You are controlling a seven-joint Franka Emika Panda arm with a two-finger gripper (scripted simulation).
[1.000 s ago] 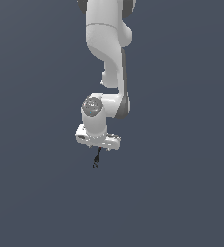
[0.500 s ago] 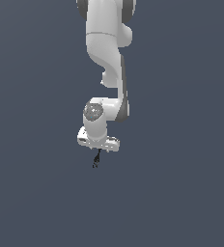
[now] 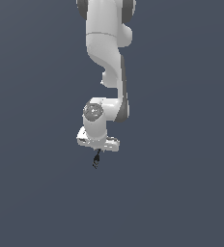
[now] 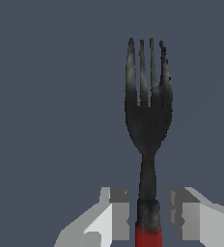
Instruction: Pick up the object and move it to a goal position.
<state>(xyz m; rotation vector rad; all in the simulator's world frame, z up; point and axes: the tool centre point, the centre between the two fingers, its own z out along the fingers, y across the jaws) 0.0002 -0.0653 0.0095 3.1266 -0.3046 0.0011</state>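
hanging below the end effector (image 3: pixel 97 153), the fork (image 4: pixel 147 120) points its black tines away from the wrist. the fingers (image 4: pixel 115 212) are clamped on it near its red handle end.

no readable text or markings
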